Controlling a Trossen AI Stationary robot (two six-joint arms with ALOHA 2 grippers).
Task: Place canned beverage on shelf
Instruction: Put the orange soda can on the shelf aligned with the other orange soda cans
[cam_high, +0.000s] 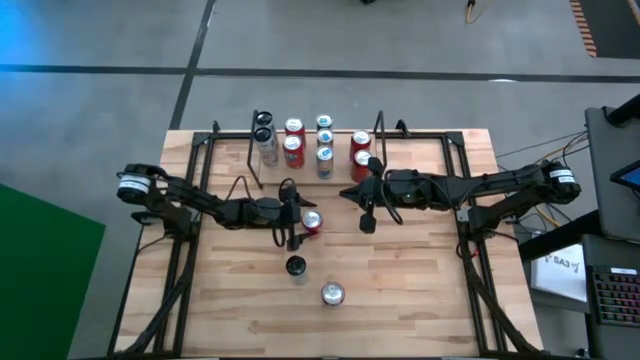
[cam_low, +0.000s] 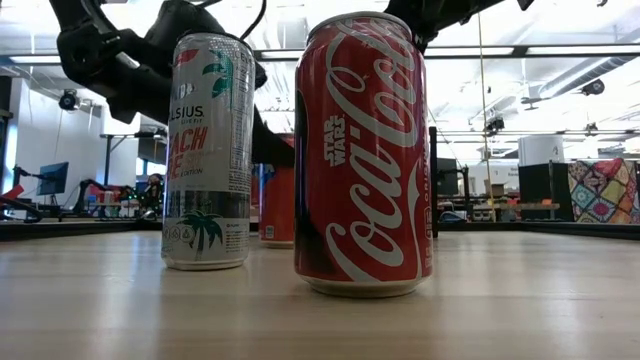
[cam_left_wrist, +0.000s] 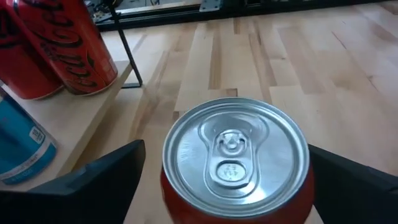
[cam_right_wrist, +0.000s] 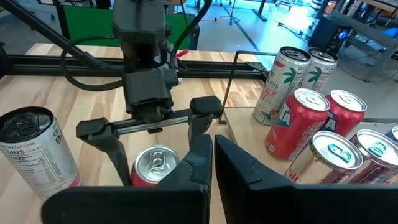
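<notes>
Your left gripper sits mid-table, jaws spread wide on either side of an upright red cola can; whether the fingers touch it, you cannot tell. The can stands in front of the shelf, which already holds several cans. Your right gripper hovers just right of the can, fingers pressed together, holding nothing.

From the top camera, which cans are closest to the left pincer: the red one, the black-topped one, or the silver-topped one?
Measured from the left pincer:
1. Red can, between its open fingers.
2. Black-topped can, just in front, toward the table's near edge.
3. Silver-topped can, farthest, nearer that edge still.
</notes>
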